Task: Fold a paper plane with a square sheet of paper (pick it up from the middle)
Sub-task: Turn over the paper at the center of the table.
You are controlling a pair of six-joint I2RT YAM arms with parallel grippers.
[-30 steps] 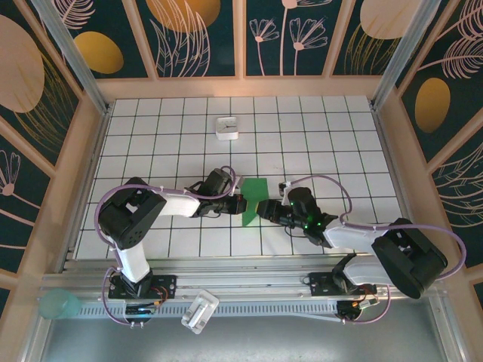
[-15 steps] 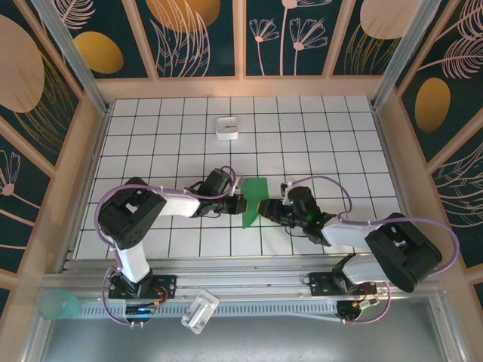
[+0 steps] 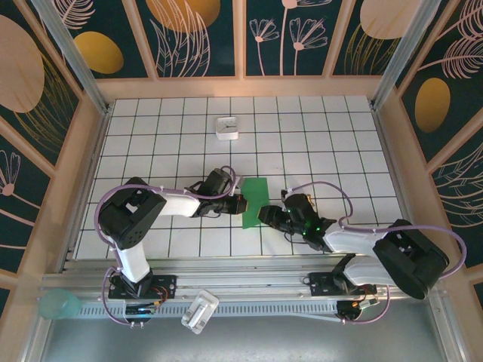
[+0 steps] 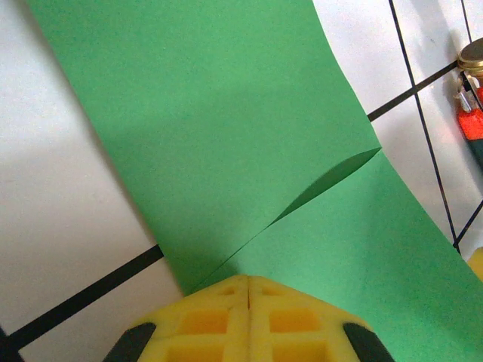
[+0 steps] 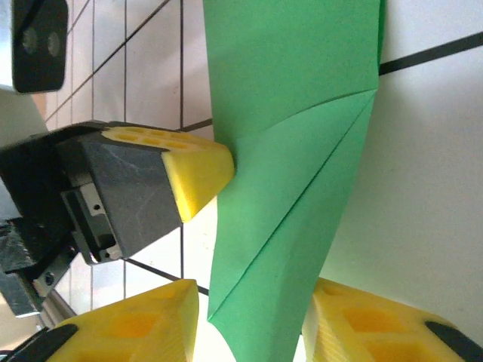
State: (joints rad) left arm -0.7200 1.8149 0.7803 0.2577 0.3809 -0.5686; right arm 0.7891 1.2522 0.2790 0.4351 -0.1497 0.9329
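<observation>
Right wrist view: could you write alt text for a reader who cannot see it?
A folded sheet of green paper with creases runs from top to bottom over a white tiled table. The left arm's yellow fingers press down on its left edge, and the right arm's own yellow fingers stand apart, one on each side of its lower tip.

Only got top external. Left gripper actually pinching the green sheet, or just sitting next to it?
Observer: Neither, it's pressing down on it. In the left wrist view, the left gripper is shut, with its tips on top of the paper.
Operator: Right one closed too?
Observer: No. In the right wrist view, the right gripper is open, with its pads either side of the paper's pointed end.
Operator: Any fold in?
Observer: Yes, a diagonal flap lies folded over, with a sharp crease.
</observation>
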